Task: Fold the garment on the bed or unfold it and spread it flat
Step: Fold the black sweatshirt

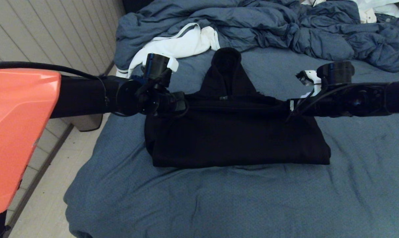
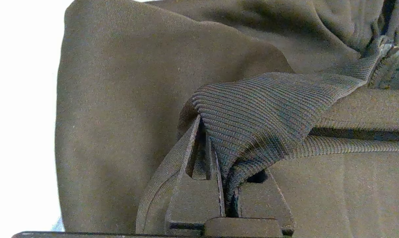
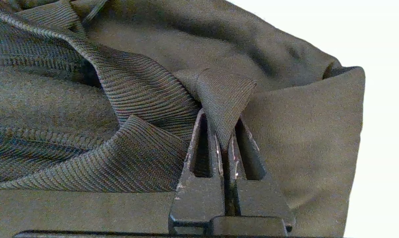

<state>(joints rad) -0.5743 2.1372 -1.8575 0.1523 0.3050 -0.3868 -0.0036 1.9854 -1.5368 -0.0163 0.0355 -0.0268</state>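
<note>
The garment point(image 1: 235, 138), a black hoodie, lies in the middle of the bed point(image 1: 202, 198), doubled over crosswise, with its hood point(image 1: 226, 66) pointing away from me. My left gripper point(image 1: 183, 104) is at the fold's left end and my right gripper point(image 1: 290, 105) at its right end, with the edge stretched between them just above the lower layer. In the left wrist view the left gripper point(image 2: 224, 155) is shut on the ribbed hem point(image 2: 269, 109). In the right wrist view the right gripper point(image 3: 223, 132) is shut on a pinch of fabric beside the ribbed band point(image 3: 143, 92).
A crumpled blue-grey duvet point(image 1: 285, 26) fills the far end of the bed. A white cloth with grey stripes point(image 1: 183, 43) lies by the hood's left. The wall point(image 1: 47, 29) and floor point(image 1: 54, 185) run along the bed's left side. Bare sheet lies in front of the hoodie.
</note>
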